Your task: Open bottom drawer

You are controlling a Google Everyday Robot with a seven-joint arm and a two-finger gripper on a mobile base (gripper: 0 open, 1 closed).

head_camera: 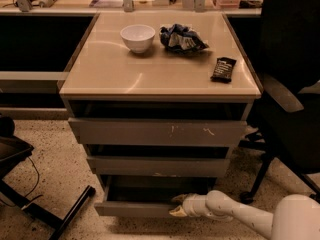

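Note:
The bottom drawer [135,208] is the lowest plain grey front of the three-drawer cabinet. It stands pulled out a little, with a dark shallow interior showing behind its top edge. My gripper [178,205] reaches in from the lower right on a white arm [235,215]. Its pale fingertips sit at the drawer's top edge near the right end, one finger above the edge and one in front of the grey front.
Above are the mid-sized grey front [157,166] and the widest scratched front [157,132]. On the beige top stand a white bowl [138,37], a crumpled bag [182,38] and a dark packet [223,69]. A black office chair [290,109] stands right, a black chair base [60,216] left.

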